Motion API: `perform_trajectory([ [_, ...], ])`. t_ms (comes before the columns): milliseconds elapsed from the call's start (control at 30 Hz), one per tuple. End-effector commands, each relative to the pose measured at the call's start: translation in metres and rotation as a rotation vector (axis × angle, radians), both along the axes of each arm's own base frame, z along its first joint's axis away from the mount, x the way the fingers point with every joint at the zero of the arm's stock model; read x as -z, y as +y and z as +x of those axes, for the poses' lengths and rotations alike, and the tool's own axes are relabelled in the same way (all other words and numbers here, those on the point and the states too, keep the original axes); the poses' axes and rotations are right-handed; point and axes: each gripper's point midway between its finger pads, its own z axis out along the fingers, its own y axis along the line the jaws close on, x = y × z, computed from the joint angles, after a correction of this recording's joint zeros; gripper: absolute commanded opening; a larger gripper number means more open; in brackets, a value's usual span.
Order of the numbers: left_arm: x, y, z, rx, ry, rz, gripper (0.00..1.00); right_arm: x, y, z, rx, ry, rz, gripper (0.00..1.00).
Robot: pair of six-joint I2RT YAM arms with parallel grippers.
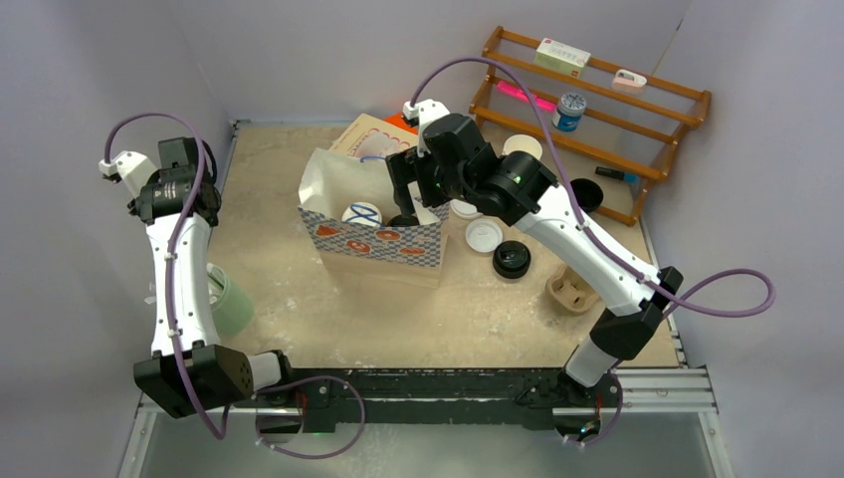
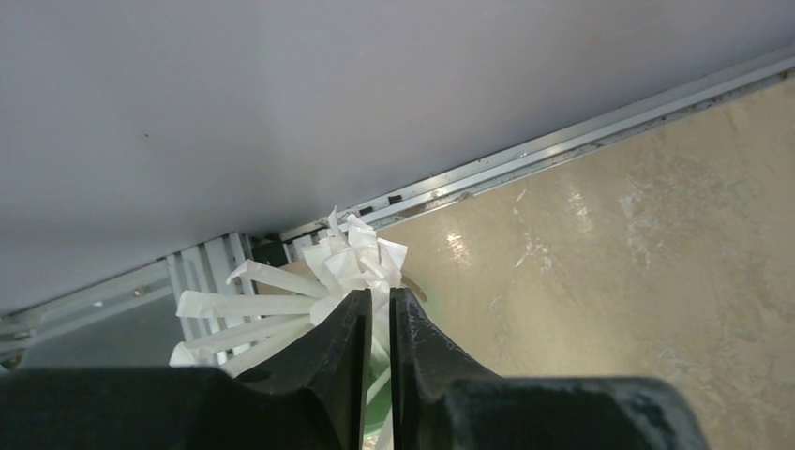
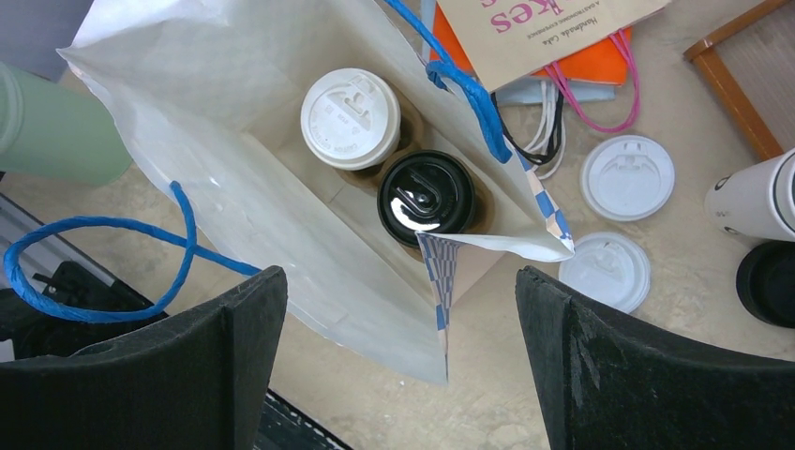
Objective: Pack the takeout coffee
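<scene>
Two coffee cups (image 3: 350,117) inside bag (image 3: 281,244)

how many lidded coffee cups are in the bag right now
2, side by side inside the white paper bag: the white-lidded cup and, beside it, the black-lidded cup nearer the checkered edge. The bag's walls could hide others.

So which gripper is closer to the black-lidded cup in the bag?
Right. The right gripper hangs open above the bag, with the black-lidded cup beneath it. The left gripper is far off at the left edge of the table, by the wrapped straws.
</scene>
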Motion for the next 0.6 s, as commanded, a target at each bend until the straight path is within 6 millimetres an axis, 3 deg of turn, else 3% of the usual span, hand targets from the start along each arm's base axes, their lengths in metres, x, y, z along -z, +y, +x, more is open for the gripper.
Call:
perform_trajectory([
  [0,-0.007,-0.001,-0.002,-0.004,-0.047,0.008,0.01,-0.018,-0.004,-0.004,-0.016,-0.033,0.041,0.92],
  [300,-0.004,-0.002,-0.006,-0.023,-0.051,0.002,0.00,-0.017,-0.004,-0.004,-0.018,-0.030,0.040,0.92],
  [333,-0.003,-0.001,-0.007,-0.027,-0.047,0.008,0.03,-0.017,-0.004,-0.004,-0.017,-0.030,0.040,0.92],
  [400,0.001,0.000,-0.008,-0.032,-0.034,0.014,0.33,-0.016,-0.004,-0.004,-0.018,-0.028,0.039,0.92],
  [433,0.003,0.000,-0.007,-0.025,-0.027,0.013,0.40,-0.017,-0.004,-0.004,-0.019,-0.029,0.040,0.92],
  [567,0.008,-0.001,-0.001,0.017,-0.015,0.005,0.43,-0.016,-0.004,-0.004,-0.016,-0.028,0.037,0.92],
])
